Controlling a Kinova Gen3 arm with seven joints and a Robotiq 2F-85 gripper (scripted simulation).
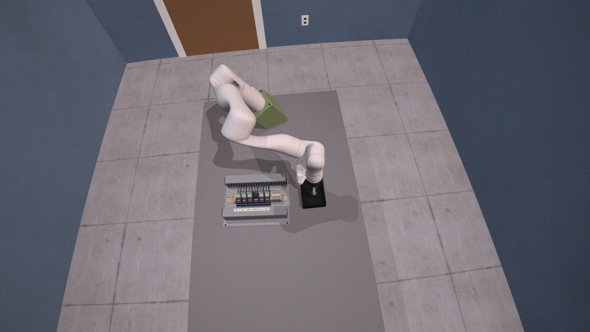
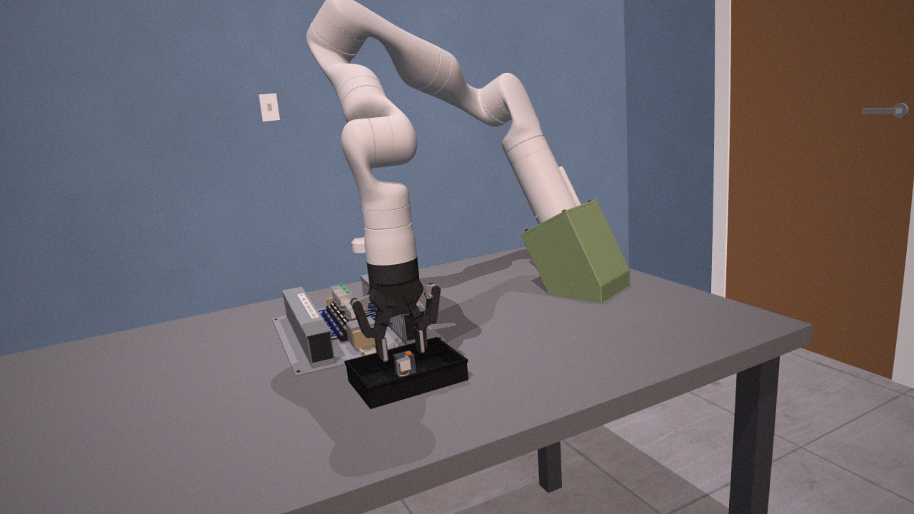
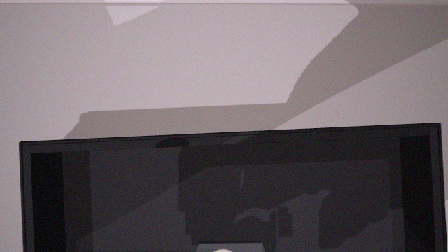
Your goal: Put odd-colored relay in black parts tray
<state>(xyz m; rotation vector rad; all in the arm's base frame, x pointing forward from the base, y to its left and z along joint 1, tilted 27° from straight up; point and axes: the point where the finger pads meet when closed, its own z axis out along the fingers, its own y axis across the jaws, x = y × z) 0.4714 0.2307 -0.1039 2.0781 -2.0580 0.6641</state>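
A brown door (image 1: 214, 24) (image 2: 817, 178) stands in a white frame (image 1: 259, 24) (image 2: 720, 146) — blue walls (image 1: 342, 24) (image 2: 159, 159) around it — above a floor (image 1: 421, 185) (image 2: 850, 415) of large gray tiles; a pale switch plate (image 2: 265, 115) hangs in the exterior view.

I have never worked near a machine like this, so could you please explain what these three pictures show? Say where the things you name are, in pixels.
They show one jointed white arm (image 1: 284, 144) (image 2: 421, 57) rising from a green base (image 1: 274, 117) (image 2: 568, 255) on a table (image 1: 280, 280) (image 2: 191, 409). The first picture looks down from above, the second from the side, and the third from the arm's wrist.

On the table are a panel (image 1: 255, 224) (image 2: 285, 351) carrying a row of relays, five with green buttons, and a black tray (image 1: 313, 203) (image 2: 418, 385) (image 3: 140, 199). Inside the tray is a relay (image 2: 403, 364) with an orange button. The pincer (image 2: 402, 353), its fingers apart, is over the tray and holds nothing.
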